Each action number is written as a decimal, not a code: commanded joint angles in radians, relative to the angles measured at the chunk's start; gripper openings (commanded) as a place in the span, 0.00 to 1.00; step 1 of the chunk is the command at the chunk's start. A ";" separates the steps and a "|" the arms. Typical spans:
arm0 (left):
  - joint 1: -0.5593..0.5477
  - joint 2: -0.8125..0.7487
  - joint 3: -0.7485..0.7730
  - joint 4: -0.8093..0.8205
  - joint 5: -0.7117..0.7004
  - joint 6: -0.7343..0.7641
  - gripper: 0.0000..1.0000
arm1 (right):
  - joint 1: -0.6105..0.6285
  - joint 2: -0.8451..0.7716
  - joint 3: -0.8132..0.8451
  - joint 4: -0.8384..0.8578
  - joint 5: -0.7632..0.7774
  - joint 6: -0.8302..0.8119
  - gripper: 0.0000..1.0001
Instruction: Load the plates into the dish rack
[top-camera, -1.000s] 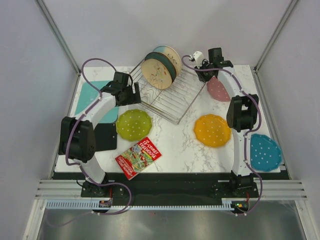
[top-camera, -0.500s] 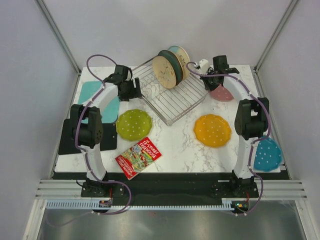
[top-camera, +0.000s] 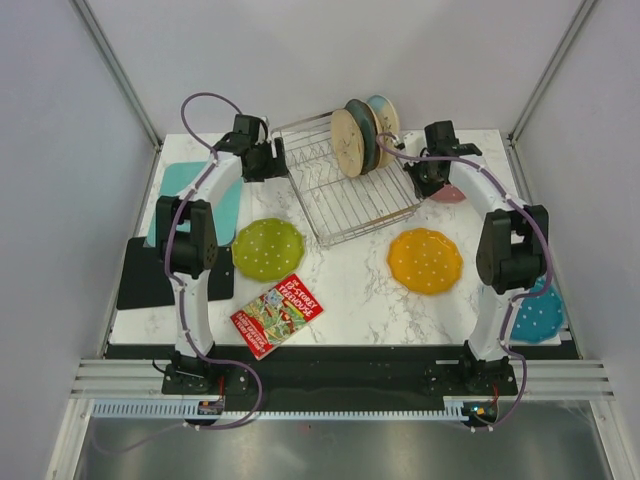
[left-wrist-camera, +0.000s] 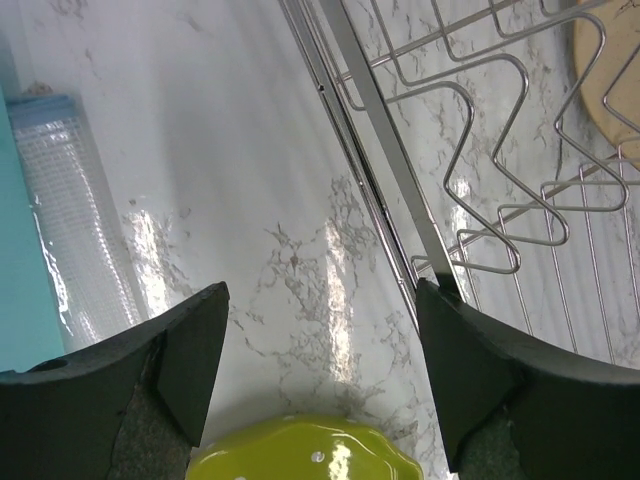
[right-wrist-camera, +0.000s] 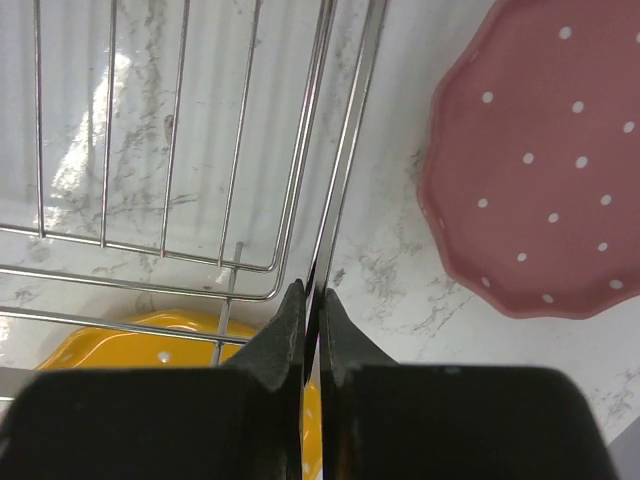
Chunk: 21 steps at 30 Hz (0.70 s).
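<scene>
The dish rack (top-camera: 350, 190) stands at the back middle of the table, with three round discs (top-camera: 362, 135) upright in its far right end. My right gripper (top-camera: 430, 177) is shut on the rack's right rim wire (right-wrist-camera: 345, 190); its fingers meet on the wire in the right wrist view (right-wrist-camera: 312, 295). The pink plate (right-wrist-camera: 540, 180) lies just right of it, half hidden under the arm from above (top-camera: 450, 193). My left gripper (left-wrist-camera: 320, 300) is open at the rack's left rim (left-wrist-camera: 390, 190), its right fingertip against the rim. The lime green plate (top-camera: 268, 248), orange plate (top-camera: 425, 260) and blue plate (top-camera: 535, 315) lie flat.
A teal board (top-camera: 195, 190) and a black mat (top-camera: 150, 275) lie at the left. A colourful booklet (top-camera: 277, 313) lies at the front. Frame posts and white walls close in the table's sides.
The rack has turned and slid toward the back right with its discs. Both grippers moved along with it; the left gripper went back and right, and the right arm now covers more of the pink plate.
</scene>
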<state>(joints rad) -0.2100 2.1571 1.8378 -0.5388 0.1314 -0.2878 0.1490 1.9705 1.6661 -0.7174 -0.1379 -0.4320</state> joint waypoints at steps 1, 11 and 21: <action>-0.071 0.047 0.121 0.206 0.142 0.022 0.84 | 0.156 -0.082 -0.008 -0.086 -0.252 0.025 0.08; -0.150 0.138 0.219 0.247 0.109 0.052 0.84 | 0.210 -0.117 -0.052 -0.079 -0.260 0.073 0.29; -0.190 0.135 0.215 0.247 0.134 0.061 0.84 | 0.153 -0.085 0.003 -0.033 -0.146 0.073 0.26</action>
<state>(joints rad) -0.2558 2.2971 2.0117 -0.3782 0.0254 -0.2062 0.2729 1.9064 1.6104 -0.8276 -0.1097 -0.3077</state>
